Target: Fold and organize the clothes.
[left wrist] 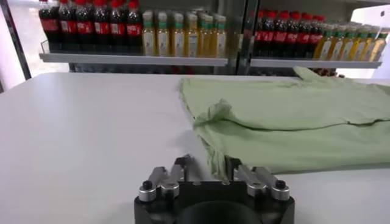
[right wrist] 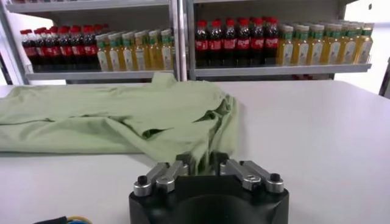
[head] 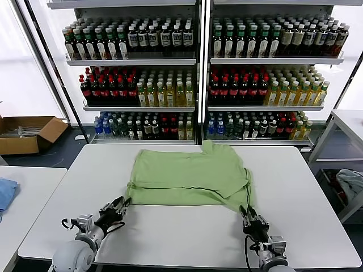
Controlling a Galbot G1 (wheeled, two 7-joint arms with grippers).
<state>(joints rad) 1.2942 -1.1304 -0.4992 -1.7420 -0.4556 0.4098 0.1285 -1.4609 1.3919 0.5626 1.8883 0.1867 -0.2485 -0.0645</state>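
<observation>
The light green polo shirt (head: 187, 175) lies folded flat on the white table (head: 187, 238), one sleeve sticking out at the far side. My left gripper (head: 121, 205) sits low at the shirt's near left corner. It is open, and the corner's tip (left wrist: 217, 165) lies between its fingers, beside one finger (left wrist: 234, 165). My right gripper (head: 248, 215) is at the near right corner. Its fingers (right wrist: 183, 163) are closed in on a bunched fold of the shirt (right wrist: 202, 152), which fills the gap. The shirt's collar and logo are hidden.
Shelves of bottled drinks (head: 193, 79) stand behind the table. A second white table with a blue cloth (head: 5, 192) is at the left, and a cardboard box (head: 28, 133) lies on the floor. A side table (head: 349, 122) stands at the right.
</observation>
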